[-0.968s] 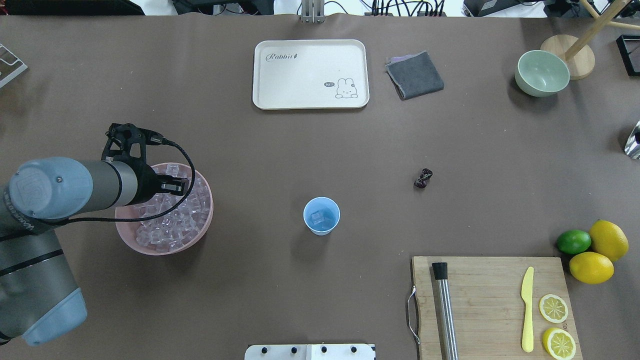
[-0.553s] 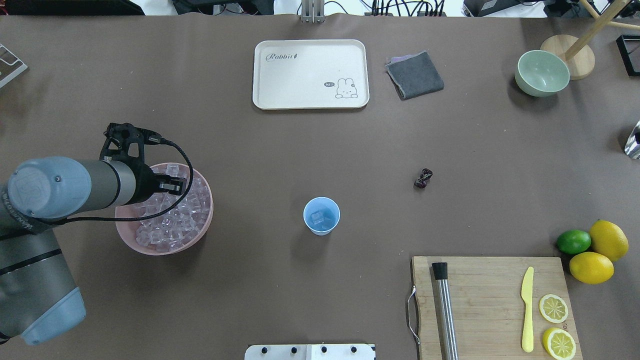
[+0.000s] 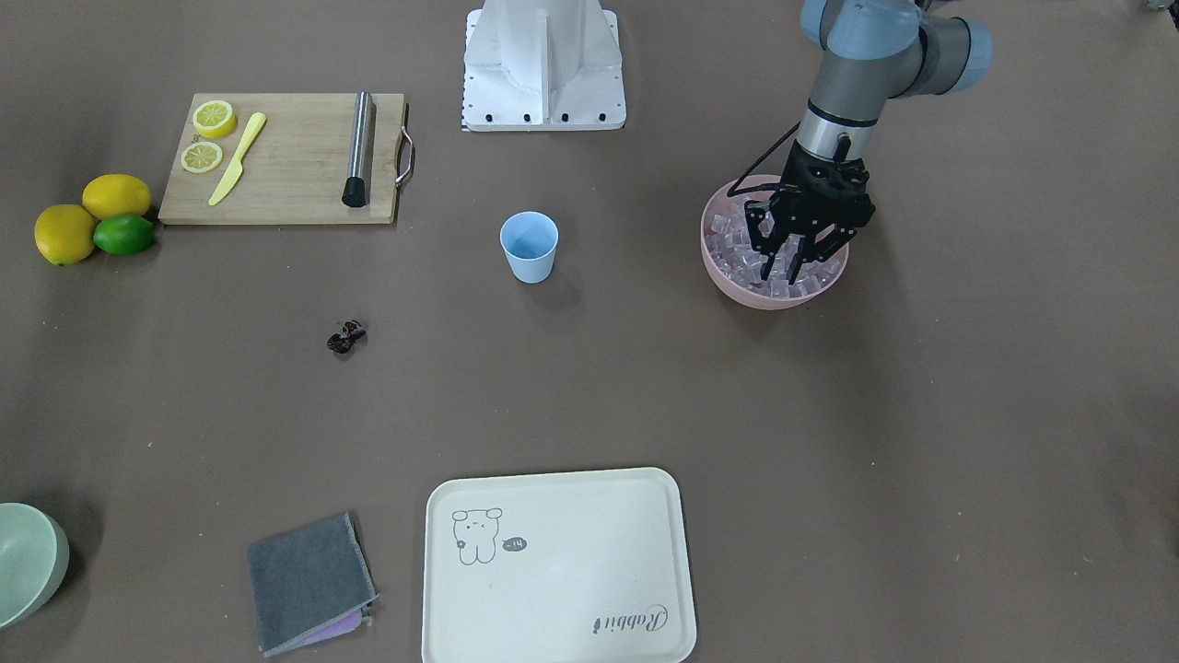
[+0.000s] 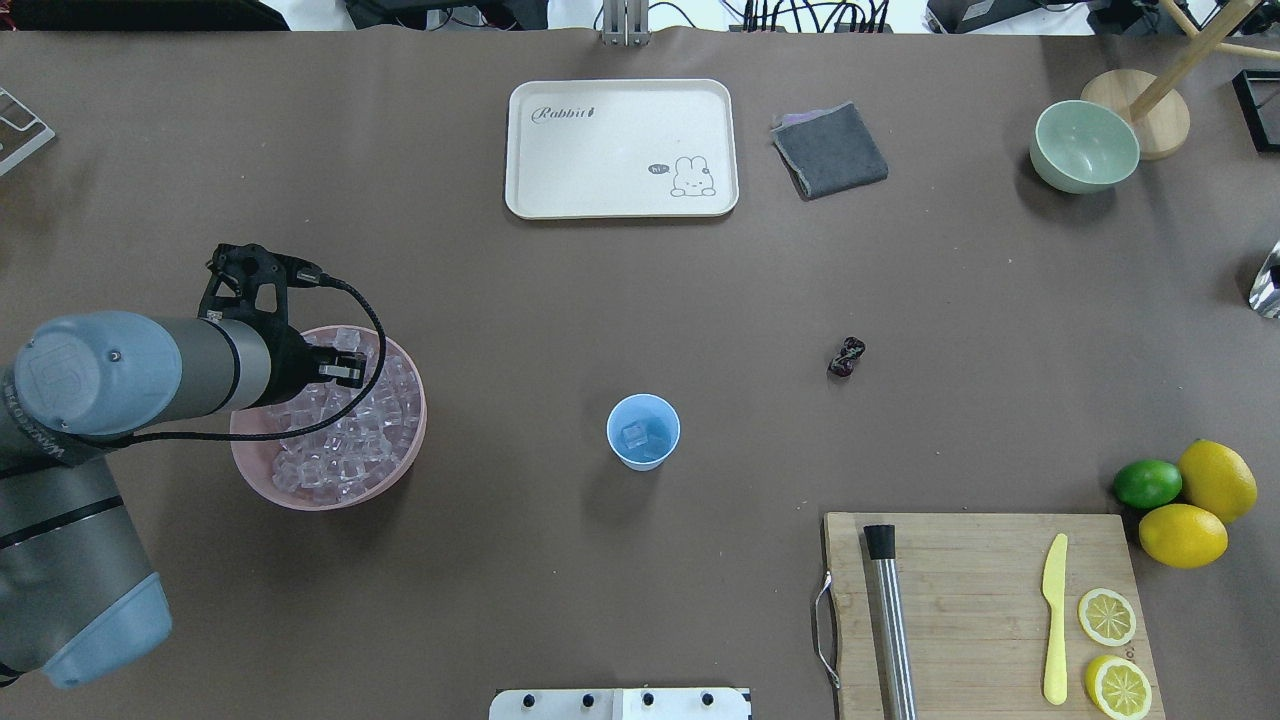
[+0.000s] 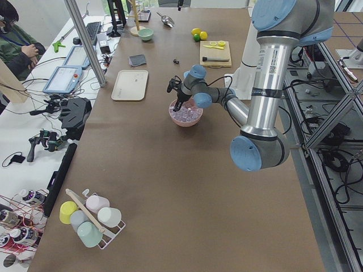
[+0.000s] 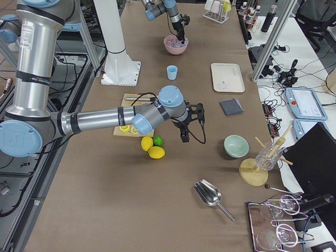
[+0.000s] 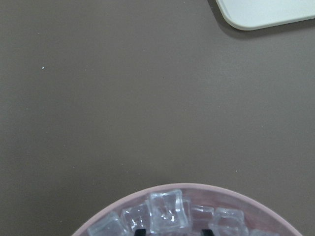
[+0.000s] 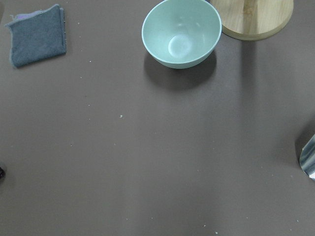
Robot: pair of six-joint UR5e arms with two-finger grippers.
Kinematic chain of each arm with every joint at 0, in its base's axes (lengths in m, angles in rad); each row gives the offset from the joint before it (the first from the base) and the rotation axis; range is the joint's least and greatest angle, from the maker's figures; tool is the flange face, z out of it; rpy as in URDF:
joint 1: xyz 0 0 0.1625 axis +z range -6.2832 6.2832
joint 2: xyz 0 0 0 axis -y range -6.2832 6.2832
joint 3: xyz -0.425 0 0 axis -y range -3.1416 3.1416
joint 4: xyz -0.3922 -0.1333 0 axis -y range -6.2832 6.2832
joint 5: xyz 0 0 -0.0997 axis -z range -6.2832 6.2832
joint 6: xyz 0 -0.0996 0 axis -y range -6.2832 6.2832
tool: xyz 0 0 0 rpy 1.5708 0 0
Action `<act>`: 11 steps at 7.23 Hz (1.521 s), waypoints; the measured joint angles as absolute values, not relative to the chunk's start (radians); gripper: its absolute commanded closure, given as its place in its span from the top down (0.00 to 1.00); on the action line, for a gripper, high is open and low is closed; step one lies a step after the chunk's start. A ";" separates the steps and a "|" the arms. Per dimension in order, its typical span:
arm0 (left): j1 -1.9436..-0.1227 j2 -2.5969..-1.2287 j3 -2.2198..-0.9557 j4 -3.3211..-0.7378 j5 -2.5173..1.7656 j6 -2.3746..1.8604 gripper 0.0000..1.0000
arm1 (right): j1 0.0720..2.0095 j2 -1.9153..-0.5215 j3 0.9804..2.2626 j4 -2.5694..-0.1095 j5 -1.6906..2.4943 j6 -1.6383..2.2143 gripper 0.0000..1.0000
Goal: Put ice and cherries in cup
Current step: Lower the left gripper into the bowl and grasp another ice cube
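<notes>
- Left gripper (image 3: 785, 270) hangs fingers-down in the pink bowl (image 3: 769, 295), at the left of the overhead frame. It is stationed there because the bowl holds the stock of ice (image 4: 340, 450).
- In the left wrist view, two dark fingertips (image 7: 140, 231) stand apart at the bottom edge. One cube (image 7: 167, 214) sits between them with a gap on one side, which looks like lining up for a pick, not a grip.
- The cup (image 3: 529, 249) stands upright at the centre of the overhead frame, well apart from the bowl. At least one cube already lies inside, so more ice would mean carrying it across.
- The cherries (image 4: 846, 357) lie loose on the table (image 4: 500, 300) to the right of the cup, not yet in it.
- Right gripper (image 6: 185, 137) shows only in the side view, hovering beside the lemons and lime. Its fingers are wide apart.
</notes>
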State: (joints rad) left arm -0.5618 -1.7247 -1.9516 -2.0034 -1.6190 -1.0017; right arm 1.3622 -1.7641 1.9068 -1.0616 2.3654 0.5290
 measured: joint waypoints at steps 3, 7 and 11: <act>-0.567 -1.723 -1.961 -2.004 -1.621 -1.002 0.00 | 1.362 -1.763 1.907 -1.061 2.365 0.528 1.00; -0.569 -1.723 -1.975 -2.004 -1.622 -1.003 0.40 | 1.362 -1.763 1.907 -1.062 2.365 0.528 1.00; -0.563 -1.753 -1.936 -2.003 -1.622 -1.005 0.46 | 1.362 -1.763 1.907 -1.062 2.365 0.528 1.00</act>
